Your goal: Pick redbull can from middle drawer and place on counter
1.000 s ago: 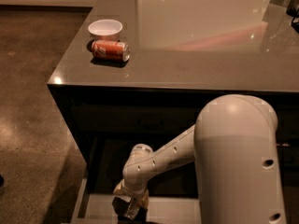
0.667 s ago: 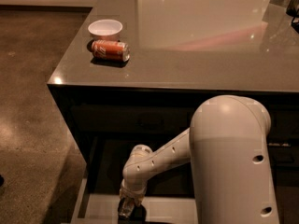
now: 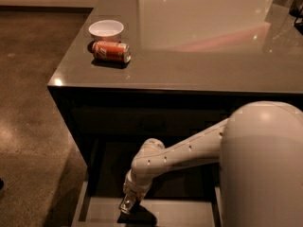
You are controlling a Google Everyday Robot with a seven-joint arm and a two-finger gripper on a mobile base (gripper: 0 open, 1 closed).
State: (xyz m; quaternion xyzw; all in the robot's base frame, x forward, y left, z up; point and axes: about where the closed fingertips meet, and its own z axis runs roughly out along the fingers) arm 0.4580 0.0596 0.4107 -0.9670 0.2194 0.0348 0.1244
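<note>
Hanging in middle drawer (image 3: 189, 213): gripper (image 3: 127, 206); orange can (image 3: 111, 51) txt unreadable.

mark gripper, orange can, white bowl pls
gripper (image 3: 127, 205): camera view, its tip, low inside the middle drawer (image 3: 184, 214).
orange can (image 3: 111, 51): camera view, its side label, lying on the counter (image 3: 199, 65).
white bowl (image 3: 106, 30): camera view, its inside.

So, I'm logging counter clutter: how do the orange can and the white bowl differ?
The orange can lies on its side; the white bowl stands upright. The can is orange-red, the bowl white. Both sit on the counter near its left edge. The end effector is low in the middle drawer.
</note>
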